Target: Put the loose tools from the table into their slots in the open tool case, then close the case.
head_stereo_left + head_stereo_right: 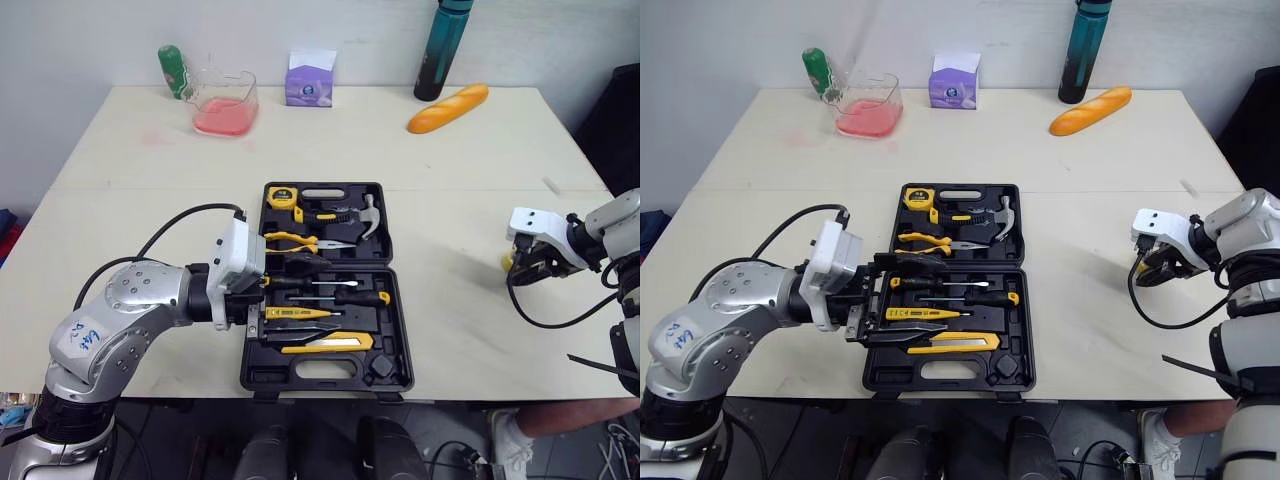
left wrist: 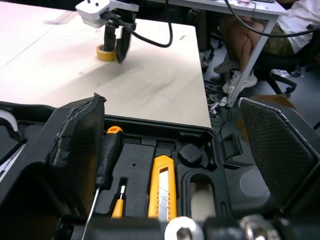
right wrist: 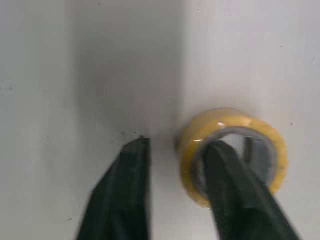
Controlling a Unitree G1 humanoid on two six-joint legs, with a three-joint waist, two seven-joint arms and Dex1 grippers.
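My right gripper [image 3: 177,145], open and holding nothing, straddles the wall of the yellow tape roll [image 3: 232,117], one finger in its hole and one outside, the roll lying flat on the counter [image 3: 75,60] well right of the tool case [image 1: 392,330].

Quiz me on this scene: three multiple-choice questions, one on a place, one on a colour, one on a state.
1. Where is the tape roll? A inside the tool case; B on the table at the right gripper; C balanced on that case's rim.
2. Its colour? A red; B green; C yellow.
3. The tool case is: A open; B shut; C upside down.
Key: 1B, the gripper straddles its wall on the tabletop; 2C, its ring is yellow; 3A, tools lie in view inside.
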